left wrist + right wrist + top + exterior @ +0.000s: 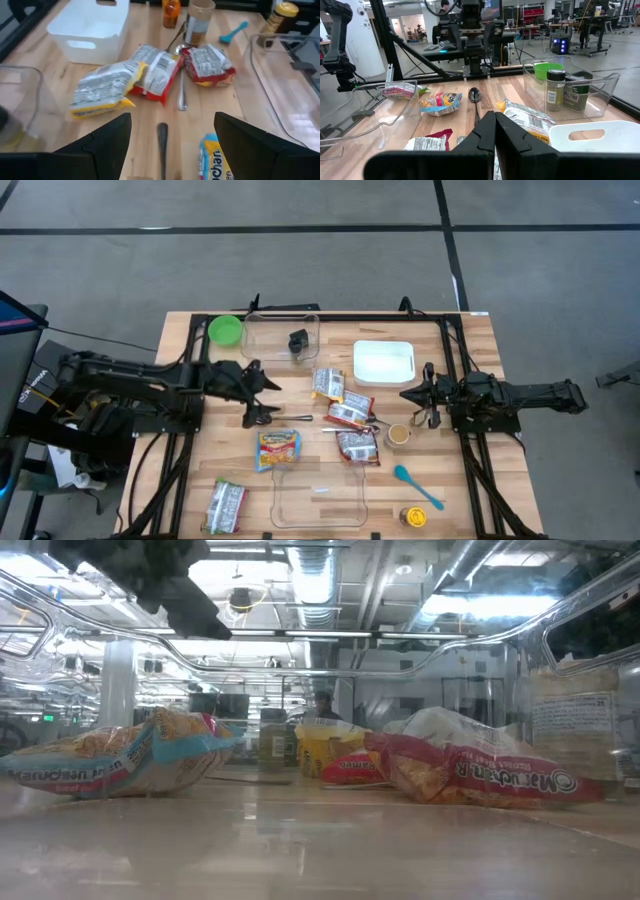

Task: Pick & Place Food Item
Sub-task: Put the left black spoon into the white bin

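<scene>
Left gripper (268, 400), jaws spread and empty, hangs just beside the yellow-and-blue noodle packet (278, 449), apparently lined up over the utensil (162, 145) lying ahead of it, though its target is uncertain. Beyond lie three more packets, including the yellow-edged packet (102, 89), clustered mid-table near the white bin (383, 362). Right gripper (408, 394), closed on nothing, waits beside that bin.
</scene>
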### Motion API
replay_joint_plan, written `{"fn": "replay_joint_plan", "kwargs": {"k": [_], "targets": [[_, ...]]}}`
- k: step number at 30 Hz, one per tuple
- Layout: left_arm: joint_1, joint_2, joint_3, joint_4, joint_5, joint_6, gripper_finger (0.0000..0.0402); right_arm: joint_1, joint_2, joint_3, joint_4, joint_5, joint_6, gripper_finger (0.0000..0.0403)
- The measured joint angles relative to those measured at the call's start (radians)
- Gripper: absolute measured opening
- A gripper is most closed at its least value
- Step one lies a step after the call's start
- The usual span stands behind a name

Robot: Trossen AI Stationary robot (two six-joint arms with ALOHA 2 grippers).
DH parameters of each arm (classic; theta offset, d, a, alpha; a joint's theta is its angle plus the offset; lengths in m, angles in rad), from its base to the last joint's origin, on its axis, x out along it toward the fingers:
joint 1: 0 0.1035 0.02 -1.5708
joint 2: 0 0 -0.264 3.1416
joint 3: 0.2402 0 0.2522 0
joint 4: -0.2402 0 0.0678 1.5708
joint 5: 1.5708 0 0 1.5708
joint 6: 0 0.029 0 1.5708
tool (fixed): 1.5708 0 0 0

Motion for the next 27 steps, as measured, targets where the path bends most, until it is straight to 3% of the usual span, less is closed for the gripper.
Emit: {"fn": "replay_joint_plan", "kwargs": {"k": [13,27], "targets": [[-0.062,0.0,-0.114,0.27,-0.035,-0.008,0.0269,0.0,0.0,0.0,0.0,0.0,0.0,0.0],[-0.082,0.001,-0.204,0.369,-0.034,-0.087,0.0222,0.0,0.0,0.0,0.0,0.0,0.0,0.0]]}}
